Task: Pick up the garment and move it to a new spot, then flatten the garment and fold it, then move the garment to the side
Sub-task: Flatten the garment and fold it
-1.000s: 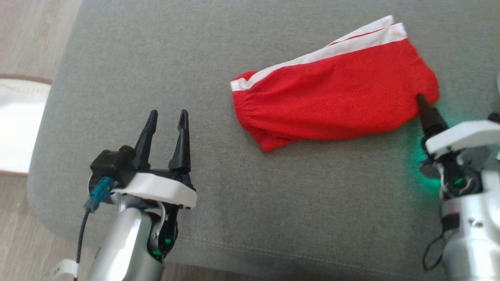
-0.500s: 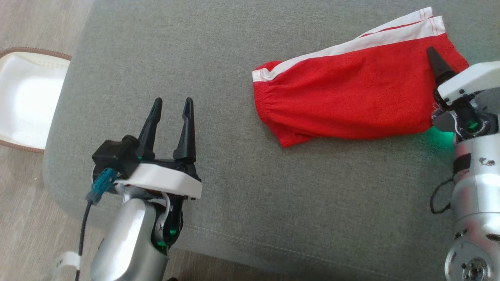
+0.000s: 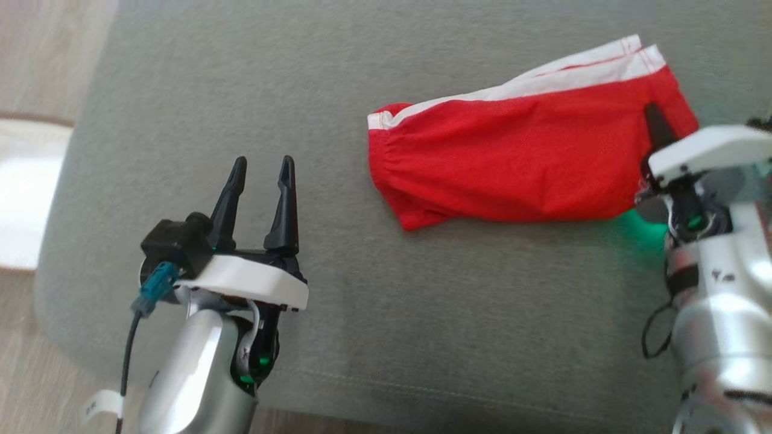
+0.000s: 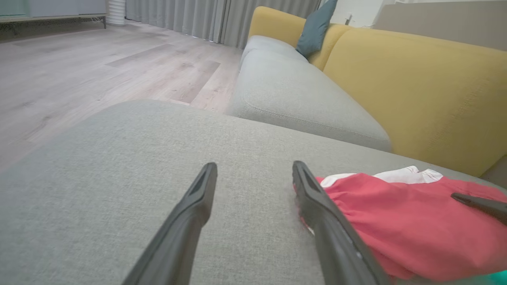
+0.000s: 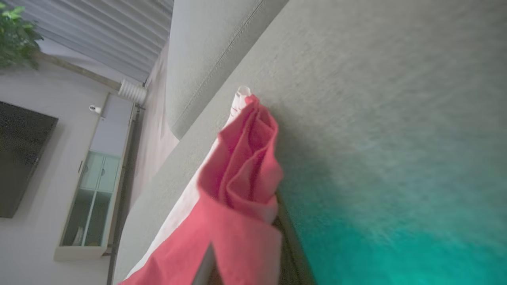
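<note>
Both fingers of our right gripper (image 3: 656, 128) are clenched on the garment (image 3: 512, 163), pinching its end at about 3 o'clock in the head view. In the right wrist view the red cloth stands bunched in folds between them, with a green glow on the grey fabric beside it. From that pinch the garment stretches toward 9 o'clock and lies on the cushion (image 3: 422, 313), its gathered waistband (image 3: 386, 163) the end nearest the middle of the view. Its white stripe (image 3: 543, 81) runs along the far edge up to 1 o'clock. Our left gripper (image 3: 262, 164) hangs released at 7 o'clock, jaws apart and holding nothing, over bare cushion well apart from the waistband. In the left wrist view the garment sits at 4 o'clock, just past the right-hand finger. We have open grey fabric all round this gripper, between it and the garment, and across the whole near strip from 5 to 7 o'clock. A seam (image 3: 386, 386) marks the cushion's near edge there. The cushion's rounded left edge falls away at 9 o'clock to the wooden floor (image 3: 42, 54), where something white (image 3: 24, 199) lies blurred. Beyond the cushion, at 12 o'clock in the left wrist view, a second grey cushion (image 4: 293, 99) adjoins it, and a yellow sofa back (image 4: 416, 91) closes the side from 1 to 3 o'clock.
</note>
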Robot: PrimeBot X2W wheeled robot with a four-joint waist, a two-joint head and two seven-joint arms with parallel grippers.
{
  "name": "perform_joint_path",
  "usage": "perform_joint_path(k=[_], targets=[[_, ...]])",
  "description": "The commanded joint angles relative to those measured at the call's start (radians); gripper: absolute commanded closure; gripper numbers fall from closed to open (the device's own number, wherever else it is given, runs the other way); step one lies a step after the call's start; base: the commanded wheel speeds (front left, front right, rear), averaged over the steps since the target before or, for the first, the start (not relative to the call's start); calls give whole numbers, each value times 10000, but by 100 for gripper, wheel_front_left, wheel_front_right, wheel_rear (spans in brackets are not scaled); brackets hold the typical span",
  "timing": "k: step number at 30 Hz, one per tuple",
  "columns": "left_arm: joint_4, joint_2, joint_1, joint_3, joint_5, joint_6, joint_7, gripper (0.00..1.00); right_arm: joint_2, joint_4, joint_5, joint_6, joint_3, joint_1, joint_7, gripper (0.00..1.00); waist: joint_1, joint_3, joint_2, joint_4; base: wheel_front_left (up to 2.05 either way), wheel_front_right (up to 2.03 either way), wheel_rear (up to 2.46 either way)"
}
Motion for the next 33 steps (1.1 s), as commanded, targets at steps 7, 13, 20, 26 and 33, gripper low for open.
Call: perform_joint_path(k=[7, 13, 20, 26, 33], targets=[[-188, 93, -36, 557, 309, -179, -53, 0, 152, -1414, 1404, 65, 732, 1872, -1111, 100, -1, -627, 0, -1098, 0, 0, 0], [-153, 93, 240, 654, 361, -207, -53, 0, 152, -2116, 1751, 65, 1284, 3172, -1662, 100, -1, -968, 0, -1531, 0, 0, 0], [-97, 93, 498, 600, 427, -272, -53, 0, 152, -1997, 1913, 65, 2024, 3195, -2558, 100, -1, -1148, 0, -1585, 0, 0, 0], [3, 93, 601, 524, 471, -295, -53, 0, 152, -1703, 2178, 65, 2684, 2889, -3351, 100, -1, -1331, 0, -1455, 0, 0, 0], [98, 93, 742, 452, 437, -262, -53, 0, 152, -1752, 2297, 65, 3251, 2488, -3969, 100, -1, -1624, 0, -1166, 0, 0, 0]])
